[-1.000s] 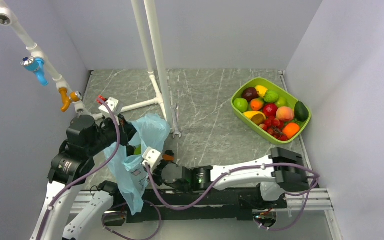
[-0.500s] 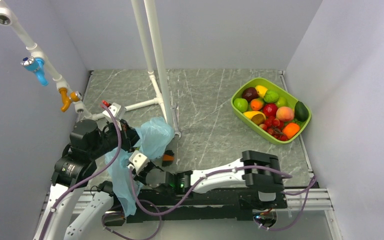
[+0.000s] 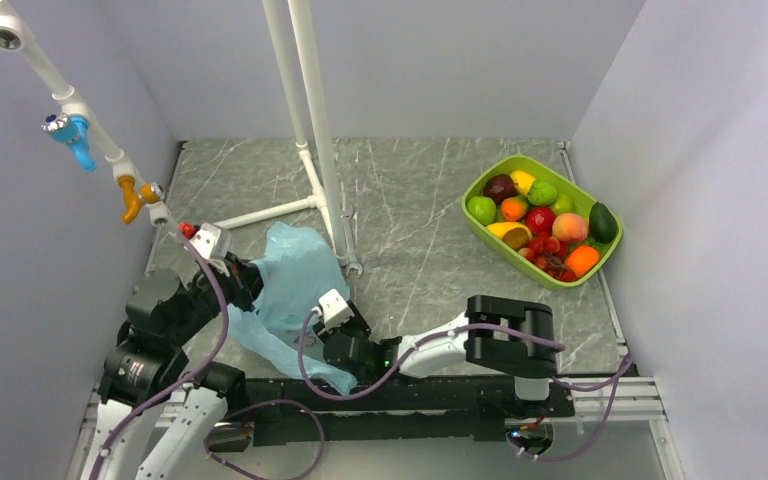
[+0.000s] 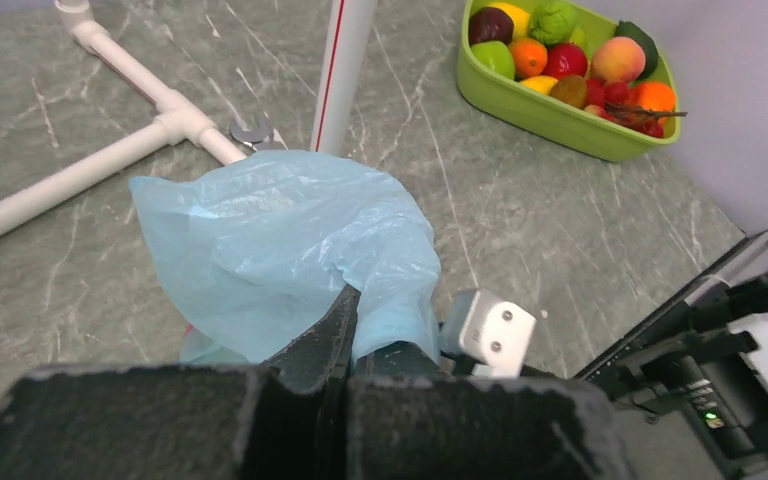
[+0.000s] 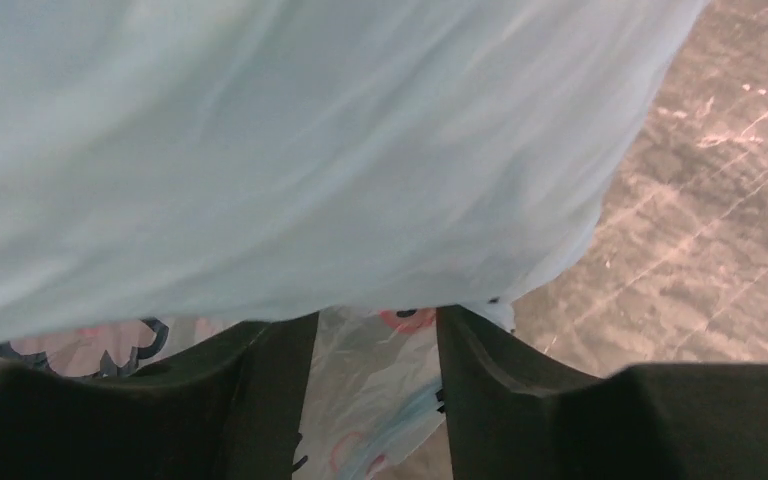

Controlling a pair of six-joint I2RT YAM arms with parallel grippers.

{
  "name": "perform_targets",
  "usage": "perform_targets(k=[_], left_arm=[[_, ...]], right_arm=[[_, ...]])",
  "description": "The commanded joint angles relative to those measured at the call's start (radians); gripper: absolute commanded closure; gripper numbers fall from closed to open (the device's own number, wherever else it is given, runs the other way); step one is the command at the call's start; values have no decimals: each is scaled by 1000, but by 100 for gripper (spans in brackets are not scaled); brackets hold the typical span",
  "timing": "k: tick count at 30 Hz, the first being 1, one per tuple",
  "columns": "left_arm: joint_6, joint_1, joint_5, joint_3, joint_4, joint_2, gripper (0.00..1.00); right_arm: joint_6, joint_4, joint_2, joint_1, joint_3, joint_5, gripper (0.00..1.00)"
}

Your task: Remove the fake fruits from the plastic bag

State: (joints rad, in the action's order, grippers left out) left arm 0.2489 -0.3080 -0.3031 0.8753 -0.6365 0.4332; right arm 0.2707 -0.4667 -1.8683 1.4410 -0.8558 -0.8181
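Observation:
The light-blue plastic bag (image 3: 290, 275) hangs crumpled over the marble table (image 3: 420, 200), left of centre. My left gripper (image 3: 250, 283) is shut on the bag's upper fold; in the left wrist view the film bulges over its black fingers (image 4: 345, 310). My right gripper (image 3: 332, 335) sits at the bag's near right edge. In the right wrist view its jaws stand apart (image 5: 375, 320), with printed bag film (image 5: 380, 390) lying loose between and beyond them. Several fake fruits (image 3: 540, 218) fill the lime-green tray (image 3: 480, 232). Any fruit inside the bag is hidden.
A white pipe stand (image 3: 310, 120) rises just behind the bag, its foot bar (image 3: 260, 213) running left. A metal spanner (image 3: 352, 250) lies beside the pole. A pipe with a blue tap (image 3: 78, 140) hangs at the far left. Walls enclose three sides.
My right gripper has opened, let go of the bag and moved down close to the table. The bag, earlier hanging bunched between both grippers, now hangs lower and spread out.

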Motion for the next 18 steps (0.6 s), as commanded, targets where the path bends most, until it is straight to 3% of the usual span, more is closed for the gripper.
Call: perform_targets(k=[1, 3, 6, 7, 10, 14, 18], left_arm=[[-7, 5, 25, -79, 128, -77, 100], [-19, 4, -15, -114, 152, -111, 100], [-37, 4, -17, -145, 142, -147, 100], [-37, 5, -8, -135, 117, -143, 95], [15, 5, 88, -16, -53, -71, 50], [51, 5, 156, 195, -336, 51, 4], [111, 4, 269, 305, -503, 40, 1]], right_arm=[[37, -38, 100, 41, 53, 73, 45], [-8, -85, 149, 49, 77, 194, 34], [-53, -106, 194, 57, 54, 383, 27], [-60, -114, 205, 61, 42, 438, 25], [-67, -157, 221, 66, 23, 526, 20], [-47, -138, 232, 65, 1, 400, 13], [-52, -159, 231, 63, -13, 372, 12]])
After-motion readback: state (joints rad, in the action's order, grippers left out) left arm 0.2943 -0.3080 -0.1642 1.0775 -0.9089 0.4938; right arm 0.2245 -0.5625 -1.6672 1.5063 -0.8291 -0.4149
